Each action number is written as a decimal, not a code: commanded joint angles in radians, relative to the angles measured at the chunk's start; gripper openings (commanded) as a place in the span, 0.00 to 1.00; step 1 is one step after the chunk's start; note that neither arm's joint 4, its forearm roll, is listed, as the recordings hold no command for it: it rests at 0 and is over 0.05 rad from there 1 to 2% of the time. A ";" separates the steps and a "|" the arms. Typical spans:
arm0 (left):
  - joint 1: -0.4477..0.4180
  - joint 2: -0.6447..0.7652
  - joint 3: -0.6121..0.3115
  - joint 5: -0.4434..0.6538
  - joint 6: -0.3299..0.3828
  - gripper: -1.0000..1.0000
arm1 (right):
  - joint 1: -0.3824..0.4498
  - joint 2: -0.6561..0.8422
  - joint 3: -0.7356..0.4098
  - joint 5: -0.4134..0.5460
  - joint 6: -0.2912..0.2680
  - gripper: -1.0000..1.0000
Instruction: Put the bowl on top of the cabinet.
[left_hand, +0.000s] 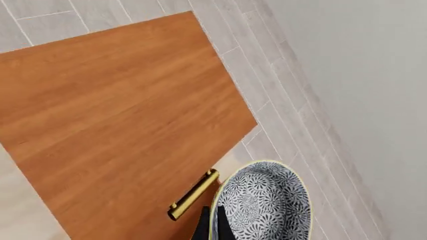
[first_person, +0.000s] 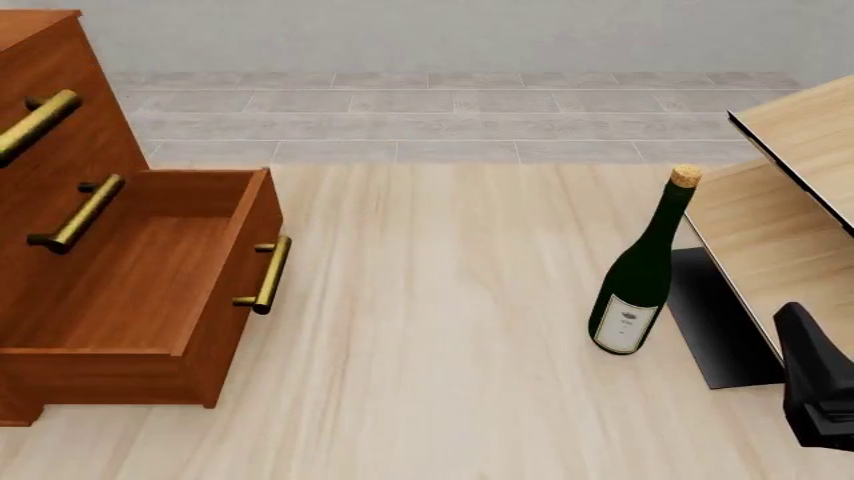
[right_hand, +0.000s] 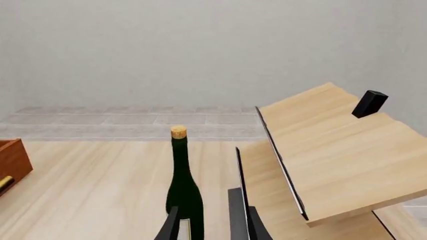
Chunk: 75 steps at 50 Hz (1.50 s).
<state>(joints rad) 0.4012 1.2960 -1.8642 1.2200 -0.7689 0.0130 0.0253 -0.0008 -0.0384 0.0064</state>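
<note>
Left hand (left_hand: 212, 227) clamped on the rim of the small round grey-white speckled bowl (left_hand: 263, 200), held above the reddish-brown wooden cabinet (left_hand: 120, 125), flat top at ten o'clock from bowl. Right hand (right_hand: 203, 225) slightly parted, empty, near dark green wine bottle (right_hand: 181, 185).

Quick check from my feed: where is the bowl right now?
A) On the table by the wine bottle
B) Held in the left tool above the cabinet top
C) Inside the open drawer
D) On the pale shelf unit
B: the left wrist view shows the bowl gripped at its rim by the left tool, over the cabinet top.
</note>
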 joint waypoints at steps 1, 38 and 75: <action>0.089 0.007 -0.027 0.000 -0.016 0.00 | 0.003 0.005 0.000 -0.004 -0.003 1.00; 0.236 0.143 0.001 0.000 0.036 0.00 | 0.000 0.003 0.000 -0.003 -0.003 1.00; 0.228 0.196 0.070 -0.005 0.024 0.00 | -0.004 -0.002 0.000 0.003 -0.001 1.00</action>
<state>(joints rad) 0.6275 1.4867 -1.8031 1.2188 -0.7465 0.0098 0.0258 -0.0010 -0.0383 0.0057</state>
